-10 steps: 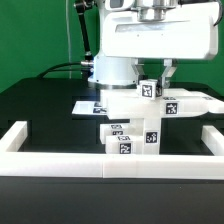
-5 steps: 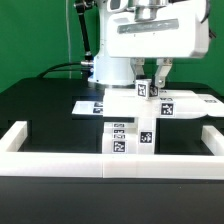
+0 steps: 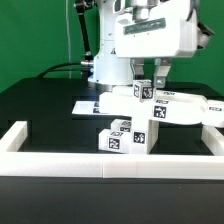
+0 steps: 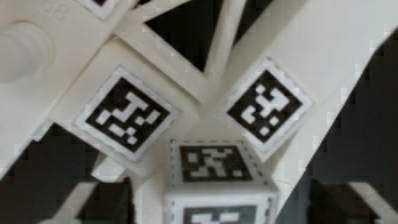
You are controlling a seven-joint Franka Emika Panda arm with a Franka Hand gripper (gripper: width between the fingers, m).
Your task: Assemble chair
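The claw (image 3: pixel 147 78) hangs straight down over the middle of the scene. Its two dark fingers (image 3: pixel 160 72) stand either side of the topmost tagged piece of the chair (image 3: pixel 150 115). That piece pokes up right between them. Whether the pads are pressing on it or standing just clear is impossible to tell from the exterior view. The wrist view does not settle it either.

The wrist camera is jammed in close, its picture filled with white chair pieces crossing at angles. Five black-and-white tags (image 4: pixel 128 110) are in sight, one cut off at the top edge, two of them tipped like diamonds and two squarer ones below them. Only slivers of black show between the pieces.

Moving outward, the chair sits on the black table (image 3: pixel 45 110), directly under the claw and just behind the front run of the low white border wall (image 3: pixel 60 163). Its lower tagged blocks look slightly skewed, not square to the wall. A flat panel reaches off toward the exterior view's right, ending near the wall's right-hand side.

On the exterior view's left of the chair, the marker board (image 3: pixel 84 105) lies flat on the table, partly hidden behind the chair. Behind it all rises the white robot base (image 3: pixel 110 68) against a green backdrop.
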